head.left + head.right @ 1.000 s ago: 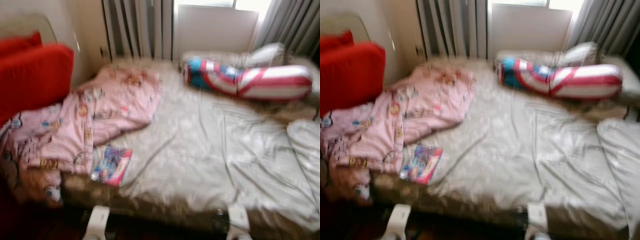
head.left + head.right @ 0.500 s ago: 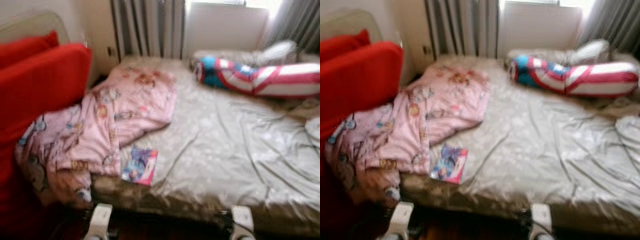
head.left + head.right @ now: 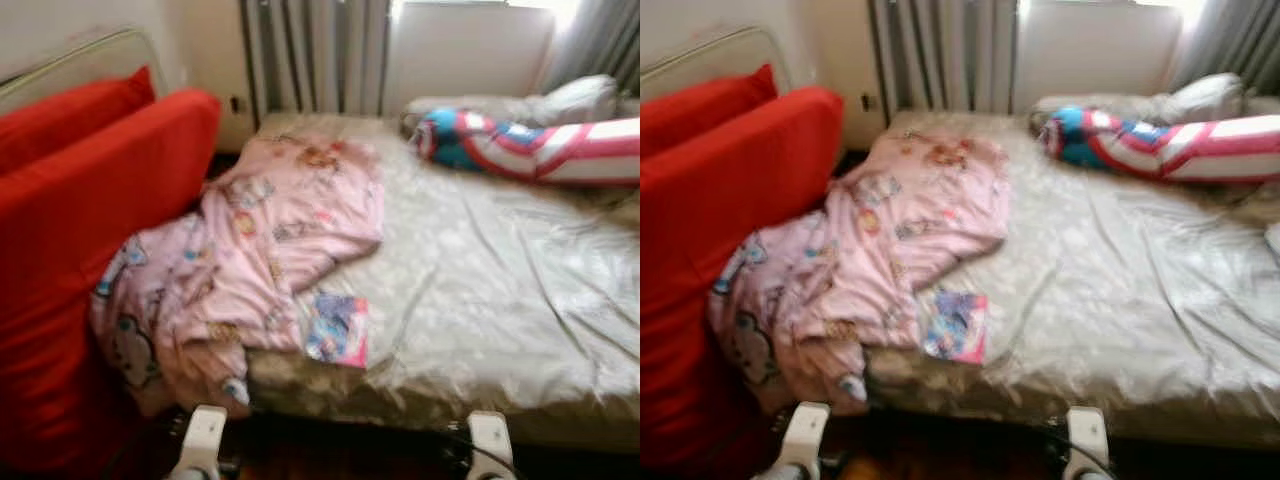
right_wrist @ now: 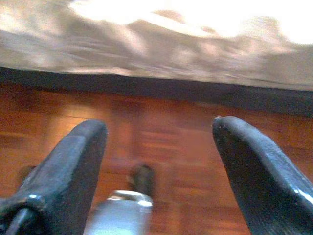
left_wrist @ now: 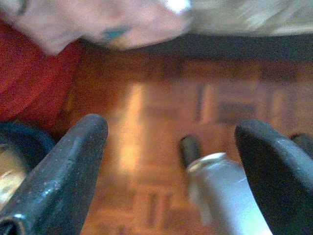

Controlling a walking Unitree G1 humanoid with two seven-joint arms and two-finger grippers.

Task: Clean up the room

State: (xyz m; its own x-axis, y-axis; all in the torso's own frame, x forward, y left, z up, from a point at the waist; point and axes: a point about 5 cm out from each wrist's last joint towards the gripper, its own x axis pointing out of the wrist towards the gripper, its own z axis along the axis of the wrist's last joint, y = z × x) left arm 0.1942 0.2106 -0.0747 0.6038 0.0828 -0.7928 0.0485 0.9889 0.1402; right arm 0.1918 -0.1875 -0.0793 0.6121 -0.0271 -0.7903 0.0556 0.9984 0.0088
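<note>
1. From where I stand, the robot faces the foot of the bed (image 3: pixel 480 290), and both arms hang low over the wooden floor (image 5: pixel 161 98). The left hand (image 5: pixel 171 161) has its two black fingers spread wide with nothing between them; the right hand (image 4: pixel 159 161) is likewise spread and empty.

2. The clutter to tidy lies on the mattress. A pink patterned blanket (image 3: pixel 260 250) is bunched on the robot's left half of the bed, spilling over the near edge and pressing against the red cushion (image 3: pixel 90 250) that stands beside the bed. A small colourful booklet (image 3: pixel 337 328), or perhaps a flat packet (the picture is too soft to say), rests on the sheet just beside the blanket's lower edge, close to the foot of the bed.

3. A long striped bolster (image 3: pixel 530 150) lies across the far end under the window, well apart from the rest.

4. The booklet looks the sensible first pick: it is near and lies flat. I'd say the robot should stand square to it, raise the left hand above the mattress edge, and come in low along the sheet.

5. Because it lies flat, sliding one finger under an edge will serve better than pinching from above, and the hand should avoid snagging the blanket fold touching it.
</note>
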